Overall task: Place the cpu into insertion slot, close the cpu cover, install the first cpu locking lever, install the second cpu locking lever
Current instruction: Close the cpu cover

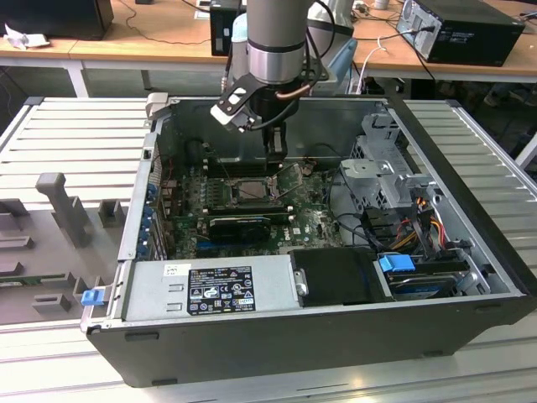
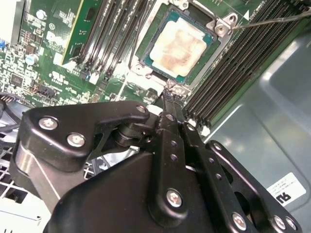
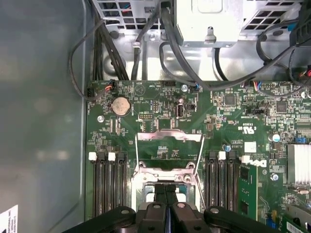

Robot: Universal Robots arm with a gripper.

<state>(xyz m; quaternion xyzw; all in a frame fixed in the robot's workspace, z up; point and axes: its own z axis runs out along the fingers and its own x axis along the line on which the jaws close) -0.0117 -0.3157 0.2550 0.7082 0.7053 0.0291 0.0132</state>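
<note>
A: Claw?
B: Claw (image 2: 170, 97) narrow, fingertips together, gripping nothing, tip just beside the slot (image 2: 219, 25) rim.
A: Cpu?
B: Cpu (image 2: 181, 46) lies flat in the slot, face bare; cover (image 3: 169, 136) swung open. In the exterior view the claw hangs at about one o'clock of the slot.

My arm (image 1: 277, 25) is a grey tube ending in a polished silvery collar (image 1: 277, 63); my gripper (image 2: 170, 96) is matte black, its jointed links (image 2: 214, 165) pinned with round silver screws (image 2: 174, 198).
</note>
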